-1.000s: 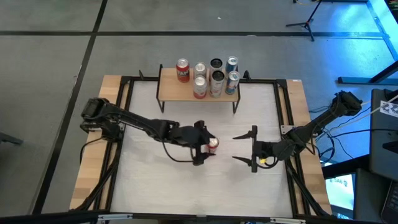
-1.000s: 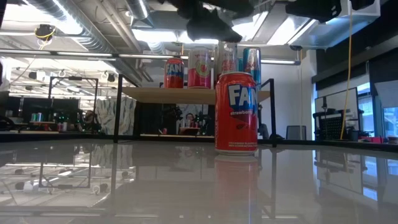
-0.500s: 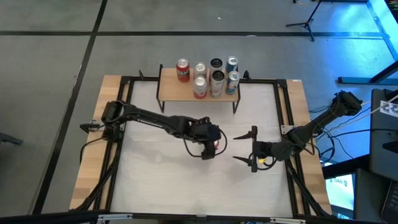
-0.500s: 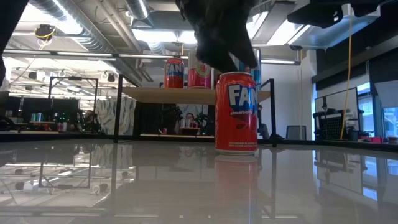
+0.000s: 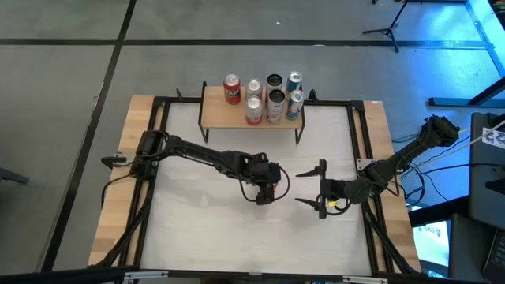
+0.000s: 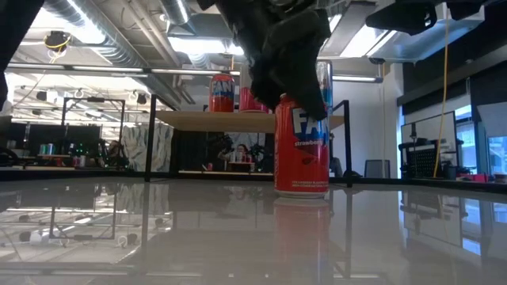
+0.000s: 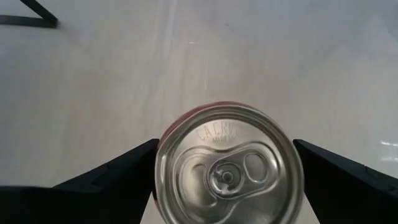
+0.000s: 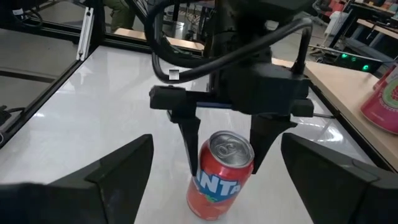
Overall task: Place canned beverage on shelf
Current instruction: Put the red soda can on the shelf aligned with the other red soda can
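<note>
A red Fanta can [image 8: 219, 180] stands upright on the white table, near its middle; it also shows in the low view [image 6: 301, 142] and from above in the left wrist view [image 7: 227, 165]. My left gripper [image 8: 227, 149] points down over it, open, one finger on each side of the can's top; I see no touch. In the high view the left gripper [image 5: 267, 183] hides the can. My right gripper [image 5: 304, 188] is open and empty, to the right of the can. The light-wood shelf [image 5: 225, 117] stands at the far edge.
Several cans [image 5: 264, 99] stand upright on the shelf, filling its middle and right; its left part is bare wood. Black frame rails [image 5: 359, 150] run along the table's sides. The white tabletop [image 5: 205, 229] toward the near edge is bare.
My left gripper has gone toward the table's right edge until it stands over the can, has tipped its fingers downward and has come down, so that its fingers now flank the can's top. The can has stayed in place.
</note>
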{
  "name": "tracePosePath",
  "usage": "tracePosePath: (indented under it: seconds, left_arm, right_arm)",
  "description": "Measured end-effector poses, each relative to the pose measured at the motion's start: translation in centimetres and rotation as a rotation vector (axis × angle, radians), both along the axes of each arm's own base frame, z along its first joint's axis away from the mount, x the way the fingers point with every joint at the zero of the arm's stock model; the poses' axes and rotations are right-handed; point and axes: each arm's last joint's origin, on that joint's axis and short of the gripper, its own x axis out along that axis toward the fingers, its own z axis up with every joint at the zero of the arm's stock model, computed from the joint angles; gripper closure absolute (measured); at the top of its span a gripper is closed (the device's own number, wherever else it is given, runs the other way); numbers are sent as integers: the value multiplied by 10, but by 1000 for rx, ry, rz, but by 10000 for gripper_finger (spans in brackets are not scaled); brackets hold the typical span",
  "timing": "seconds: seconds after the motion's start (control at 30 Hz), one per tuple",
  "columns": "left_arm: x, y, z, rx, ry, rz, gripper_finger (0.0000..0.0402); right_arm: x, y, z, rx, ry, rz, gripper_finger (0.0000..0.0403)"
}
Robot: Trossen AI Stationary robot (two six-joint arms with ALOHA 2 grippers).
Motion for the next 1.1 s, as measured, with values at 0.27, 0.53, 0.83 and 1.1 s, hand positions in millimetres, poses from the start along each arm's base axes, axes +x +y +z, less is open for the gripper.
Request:
tracePosePath:
  seconds: [0.27,0.53,0.83,1.1]
  left_arm:
    - [0,-1,-2,-10,11,-33,118]
    - [-12,-10,7,22,65,-96,127]
    - [-68,-19,85,143,39,-77,127]
    - [-138,9,157,234,-35,-3,127]
  right_arm:
    - [0,0,0,-1,1,0,54]
    - [0,0,0,3,1,-1,54]
    - [-1,0,-2,41,20,-17,54]
    - [-1,-1,-3,1,30,-20,54]
